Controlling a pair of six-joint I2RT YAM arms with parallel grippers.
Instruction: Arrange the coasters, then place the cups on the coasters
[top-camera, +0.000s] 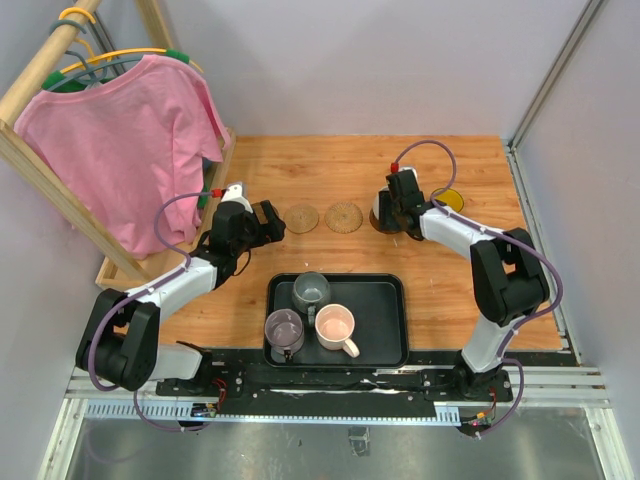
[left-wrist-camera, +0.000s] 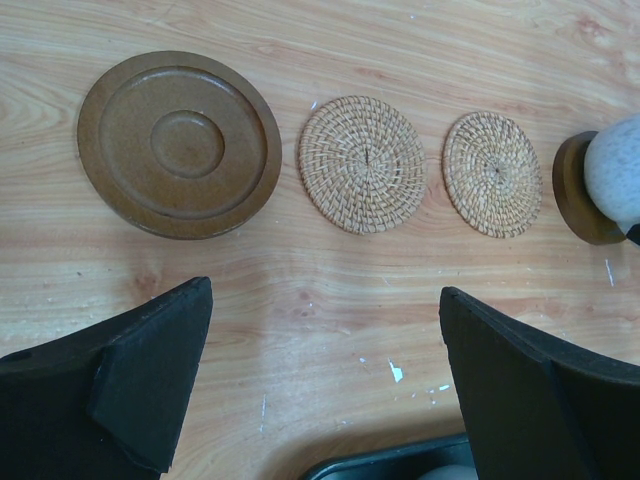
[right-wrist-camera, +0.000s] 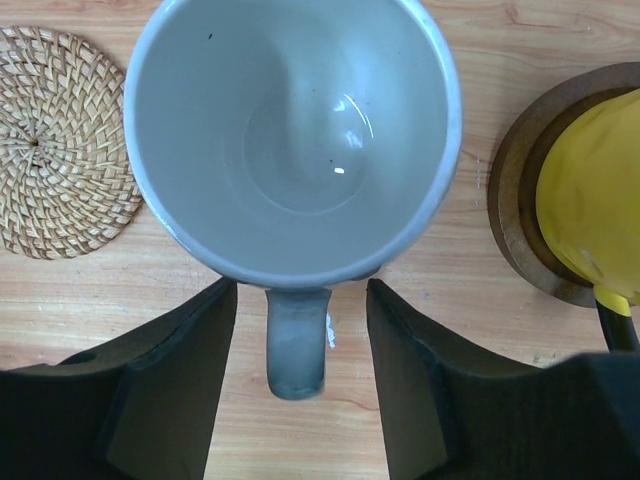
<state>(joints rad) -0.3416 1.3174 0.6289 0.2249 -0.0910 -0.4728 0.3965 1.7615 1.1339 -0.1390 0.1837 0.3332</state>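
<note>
An off-white cup (right-wrist-camera: 295, 130) stands on a dark brown coaster (top-camera: 379, 221). Its handle (right-wrist-camera: 297, 340) points between the fingers of my right gripper (right-wrist-camera: 300, 370), which is open with a gap on each side. To its right, a yellow cup (right-wrist-camera: 590, 200) sits on another dark brown coaster (right-wrist-camera: 510, 200). Two tan woven coasters (left-wrist-camera: 362, 164) (left-wrist-camera: 492, 173) lie in a row, with a bare dark brown coaster (left-wrist-camera: 180, 143) at the left end. My left gripper (left-wrist-camera: 325, 380) hangs open and empty over bare wood just short of that row. Grey-blue (top-camera: 311, 290), mauve (top-camera: 284, 328) and pink (top-camera: 336, 325) cups stand in the tray.
The black rectangular tray (top-camera: 385, 345) sits at the near edge between the arm bases. A wooden rack with a pink shirt (top-camera: 120, 150) stands at the far left. Grey walls close off the back and the right side.
</note>
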